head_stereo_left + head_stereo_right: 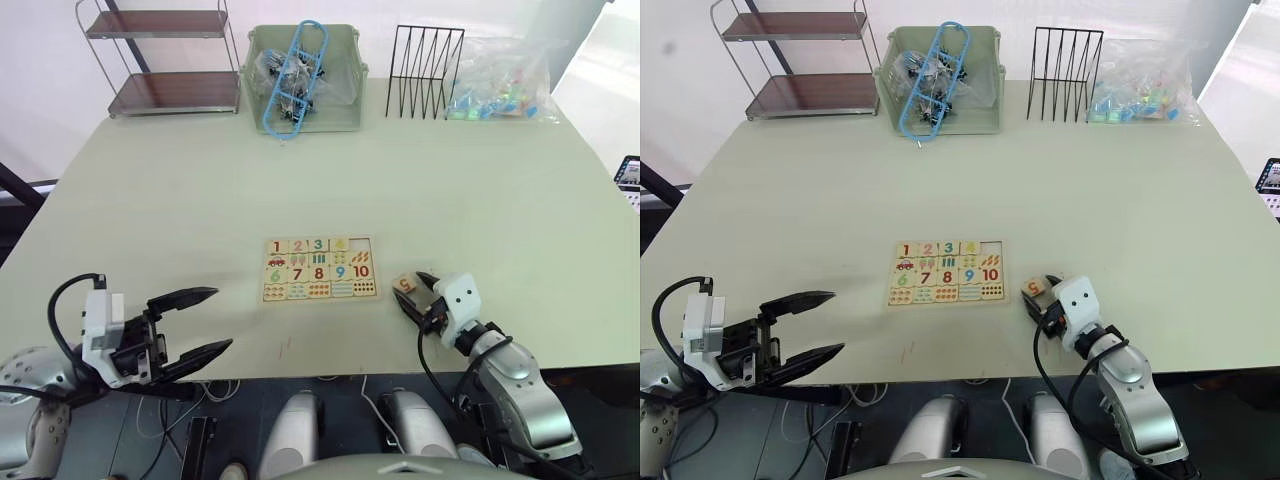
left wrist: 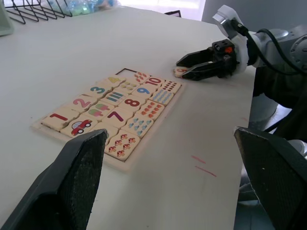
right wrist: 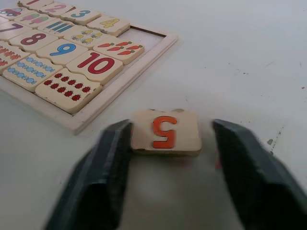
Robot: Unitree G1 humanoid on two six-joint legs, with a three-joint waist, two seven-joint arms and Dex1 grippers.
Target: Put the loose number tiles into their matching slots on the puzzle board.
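Right wrist view — R gripper [image 3: 165, 165] jaws open round 5 tile [image 3: 166, 131], board [image 3: 120, 91] beside; L gripper [image 1: 205, 322] open.

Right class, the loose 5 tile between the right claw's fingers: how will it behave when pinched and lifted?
The 5 tile looks like a stiff wooden square, so it should not bend. It lies flat on the table, so it probably slides rather than rolls. Its low edges give the open right claw little to hold, so it may slip.
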